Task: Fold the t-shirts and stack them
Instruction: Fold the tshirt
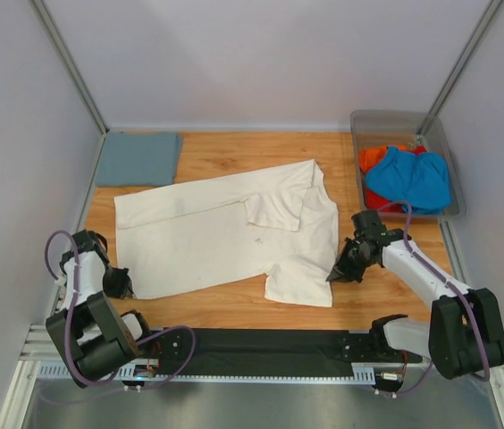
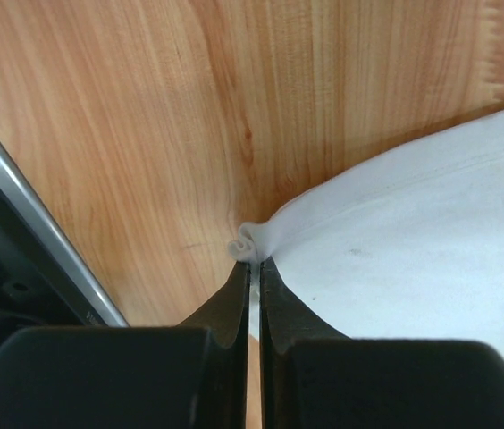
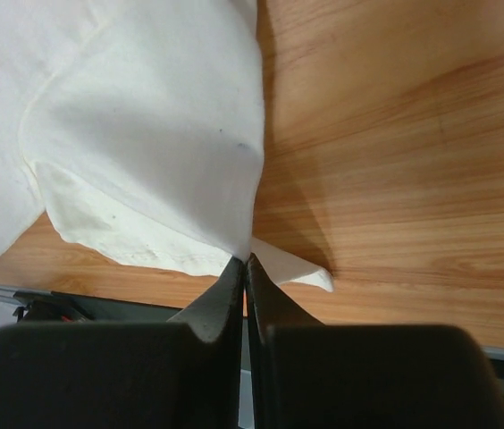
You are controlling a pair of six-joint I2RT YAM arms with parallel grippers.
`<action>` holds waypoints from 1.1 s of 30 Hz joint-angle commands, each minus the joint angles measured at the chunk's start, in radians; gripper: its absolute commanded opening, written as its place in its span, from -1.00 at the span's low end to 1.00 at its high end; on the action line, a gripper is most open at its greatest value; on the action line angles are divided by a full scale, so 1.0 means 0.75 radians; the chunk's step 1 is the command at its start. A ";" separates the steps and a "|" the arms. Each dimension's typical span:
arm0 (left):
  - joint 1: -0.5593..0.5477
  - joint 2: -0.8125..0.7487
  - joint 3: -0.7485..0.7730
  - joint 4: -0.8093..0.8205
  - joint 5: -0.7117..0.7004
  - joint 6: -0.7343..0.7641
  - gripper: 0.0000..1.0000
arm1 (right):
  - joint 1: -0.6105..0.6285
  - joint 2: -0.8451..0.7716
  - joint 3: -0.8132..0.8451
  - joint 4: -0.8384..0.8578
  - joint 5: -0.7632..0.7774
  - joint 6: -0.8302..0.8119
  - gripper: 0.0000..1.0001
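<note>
Currently, the cream shirt (image 1: 207, 237) lies flat at mid-frame of the top view, on the table (image 1: 225, 147). Its long axis runs left to right across the frame, rising slightly toward the right. The hem faces the left edge and the neck end points right, toward the bin (image 1: 390, 113). One sleeve lies folded over the body at upper centre-right; the other spreads toward the lower right.

I hold both near corners.
- The left gripper (image 1: 125, 284) is at lower left, jaws closed on a small bunch of the hem corner. In its wrist view the cloth spreads up and right from the tips.
- The right gripper (image 1: 334, 274) is at lower right, jaws closed on the edge of the lower sleeve. In its wrist view the cloth spreads up and left from the tips.

The two grips lie on a line roughly parallel to the long axis, along the lower edge. Each arm is nearest its own end. I judge that the coming move folds this edge toward the top of the frame, across the long axis.

A folded grey-blue shirt (image 1: 136, 158) sits at upper left. A blue shirt (image 1: 408, 179) and an orange shirt (image 1: 373, 159) lie in the bin.
</note>
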 commanded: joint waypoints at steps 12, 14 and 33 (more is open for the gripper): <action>-0.022 0.040 0.203 -0.068 -0.004 0.207 -1.00 | -0.070 0.239 0.523 -0.075 0.004 -0.154 -1.00; -0.036 0.032 0.256 -0.082 -0.020 0.232 -1.00 | -0.086 0.317 0.579 -0.081 -0.020 -0.178 -1.00; -0.118 0.357 0.496 -0.021 0.041 0.297 -1.00 | -0.174 0.810 1.221 -0.138 -0.100 -0.217 -0.99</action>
